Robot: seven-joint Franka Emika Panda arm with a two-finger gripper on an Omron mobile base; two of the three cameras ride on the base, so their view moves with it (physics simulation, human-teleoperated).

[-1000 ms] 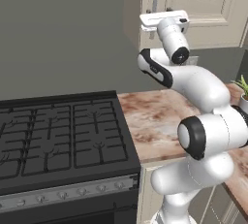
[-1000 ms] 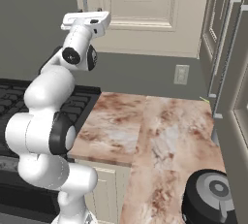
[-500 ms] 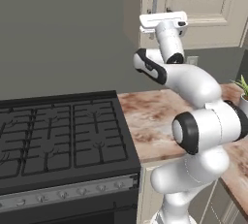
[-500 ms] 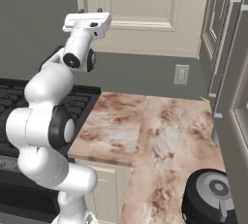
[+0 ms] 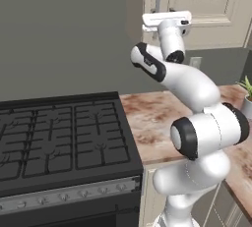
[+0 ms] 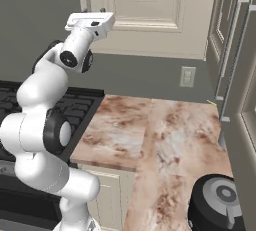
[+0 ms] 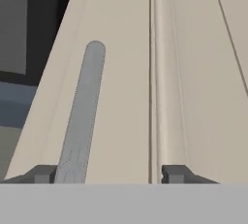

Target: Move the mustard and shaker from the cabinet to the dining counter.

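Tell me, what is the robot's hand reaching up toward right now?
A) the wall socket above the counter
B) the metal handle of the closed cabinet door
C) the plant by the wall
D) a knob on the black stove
B: the gripper sits at the grey bar handle on the shut beige cabinet door.

Flat, even rendered light is seen throughout, with no visible lamp; the wall (image 5: 64, 39) beside the tool (image 7: 109, 173) is kept dim and grey, while the cabinet (image 6: 150, 10) directly ahead of it is lit pale and soft; faint shading is cast along the handle (image 7: 80, 116) just in front of the tool; slight softness is noted in the close view; no glare or edge distortion is seen; the surface (image 6: 150, 135) below is evenly lit.
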